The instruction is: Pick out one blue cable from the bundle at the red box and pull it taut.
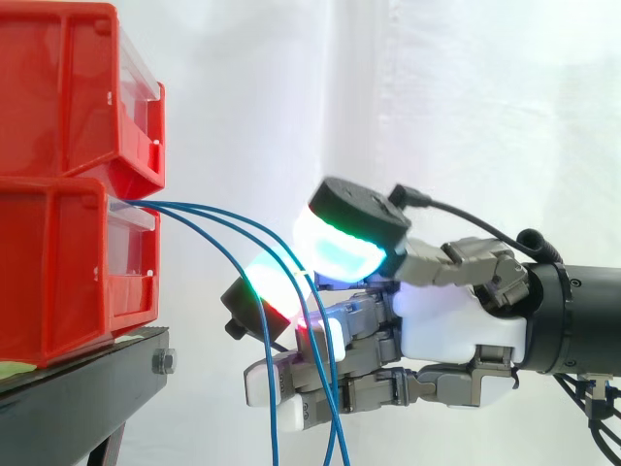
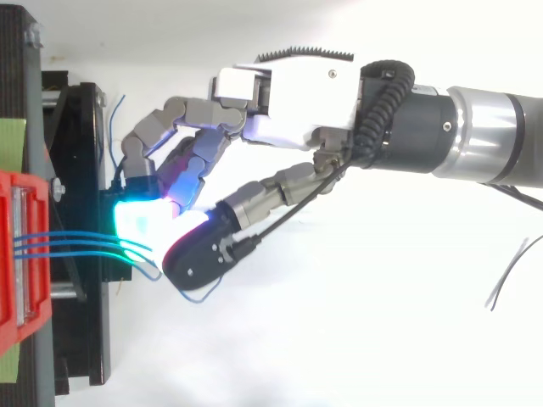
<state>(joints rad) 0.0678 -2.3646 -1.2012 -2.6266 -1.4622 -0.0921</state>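
The hand [image 1: 456, 325], reaching level from the right, pinches blue cables [image 2: 76, 243] between thumb [image 1: 354, 228] and curled fingers [image 1: 388, 392].

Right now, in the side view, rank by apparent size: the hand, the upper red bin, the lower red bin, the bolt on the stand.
1. hand, though possibly nearer the camera
2. upper red bin and lower red bin: alike, both cropped, unranked
3. bolt
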